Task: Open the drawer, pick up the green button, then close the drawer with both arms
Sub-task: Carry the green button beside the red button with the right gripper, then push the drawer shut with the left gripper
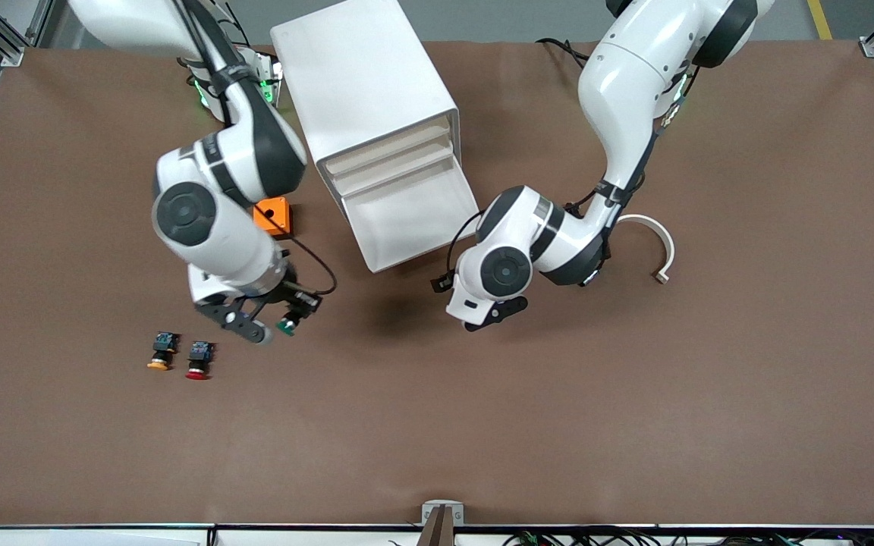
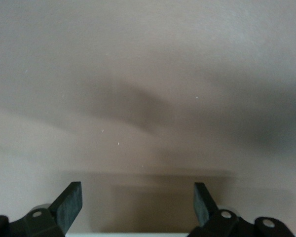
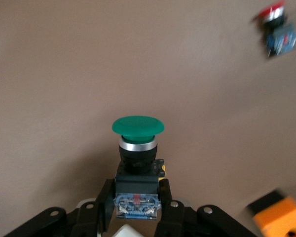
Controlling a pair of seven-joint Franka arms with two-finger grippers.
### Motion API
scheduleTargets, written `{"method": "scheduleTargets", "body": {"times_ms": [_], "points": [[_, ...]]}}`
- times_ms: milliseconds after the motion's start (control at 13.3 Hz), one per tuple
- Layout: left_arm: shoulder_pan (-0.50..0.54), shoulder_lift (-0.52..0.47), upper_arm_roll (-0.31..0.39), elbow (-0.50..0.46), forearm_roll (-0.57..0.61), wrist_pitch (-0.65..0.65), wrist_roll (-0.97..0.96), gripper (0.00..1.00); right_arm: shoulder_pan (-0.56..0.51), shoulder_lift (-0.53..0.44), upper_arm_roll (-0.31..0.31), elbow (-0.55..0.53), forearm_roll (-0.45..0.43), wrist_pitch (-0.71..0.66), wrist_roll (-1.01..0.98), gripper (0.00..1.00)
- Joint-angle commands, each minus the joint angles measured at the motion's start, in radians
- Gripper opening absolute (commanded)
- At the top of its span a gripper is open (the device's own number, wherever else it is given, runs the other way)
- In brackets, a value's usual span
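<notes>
The white cabinet [image 1: 365, 91] stands on the brown table between the two arms. Its drawer [image 1: 414, 220] nearest the front camera is pulled out, and the part of its inside that shows is bare. My right gripper [image 1: 279, 322] is shut on the dark body of the green-capped button [image 1: 286, 325], high over the table near the red-capped button. In the right wrist view the fingers [image 3: 165, 197] clamp the button [image 3: 138, 127] with its cap pointing away. My left gripper [image 1: 494, 312] is open and empty over bare table just nearer the front camera than the drawer; its fingertips [image 2: 69, 205] stand wide apart.
A small orange box [image 1: 273, 216] with a round hole sits beside the cabinet, partly under the right arm. A red-capped button [image 1: 198, 359] and an orange-capped button [image 1: 161, 351] lie toward the right arm's end. A white curved strip [image 1: 653, 243] lies toward the left arm's end.
</notes>
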Motion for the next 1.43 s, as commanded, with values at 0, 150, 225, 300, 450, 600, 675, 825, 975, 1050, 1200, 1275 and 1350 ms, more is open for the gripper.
{"method": "scheduleTargets", "body": {"times_ms": [0,150,225,300,450,600,675,825,975,1050,1200,1275,1350], "points": [[-0.037,0.003,0.002,-0.024,0.056,0.073,0.037,1.0,-0.1,0.022,0.02,0.024,-0.01,-0.01,-0.198,0.0],[-0.081,0.017,0.002,-0.034,0.049,0.125,0.025,1.0,-0.145,0.042,0.02,0.024,-0.012,0.005,-0.292,0.0],[-0.09,0.02,0.002,-0.041,0.047,0.126,0.019,1.0,-0.166,0.059,0.02,0.024,-0.012,0.04,-0.345,0.0],[-0.097,0.019,0.0,-0.049,0.044,0.126,0.016,1.0,-0.192,0.075,0.02,0.02,-0.012,0.074,-0.399,0.0],[-0.138,0.011,0.0,-0.069,0.041,0.122,-0.027,1.0,-0.223,0.12,0.02,0.02,-0.015,0.1,-0.514,0.0],[-0.179,0.008,-0.001,-0.069,0.041,0.116,-0.104,1.0,-0.258,0.166,0.02,0.021,-0.012,0.143,-0.589,0.0],[-0.199,0.008,-0.001,-0.069,0.041,0.116,-0.131,1.0,-0.266,0.19,0.02,0.017,-0.012,0.17,-0.632,0.0],[-0.247,0.008,-0.003,-0.069,0.041,0.113,-0.185,1.0,-0.285,0.232,0.02,0.012,-0.01,0.203,-0.663,0.0],[-0.291,0.008,-0.004,-0.071,0.041,0.112,-0.251,1.0,-0.28,0.244,0.022,-0.017,-0.01,0.232,-0.666,0.0],[-0.302,0.008,-0.02,-0.071,0.041,0.112,-0.282,1.0,-0.279,0.247,0.022,-0.029,-0.01,0.246,-0.666,0.0],[-0.301,0.008,-0.055,-0.069,0.039,0.113,-0.305,1.0,-0.276,0.264,0.022,-0.039,-0.007,0.269,-0.666,0.01],[-0.302,0.009,-0.063,-0.069,0.041,0.113,-0.317,1.0,-0.272,0.272,0.022,-0.039,-0.001,0.27,-0.666,0.02],[-0.304,0.009,-0.064,-0.07,0.041,0.113,-0.32,1.0,-0.272,0.275,0.023,-0.04,0.0,0.269,-0.666,0.05]]}}
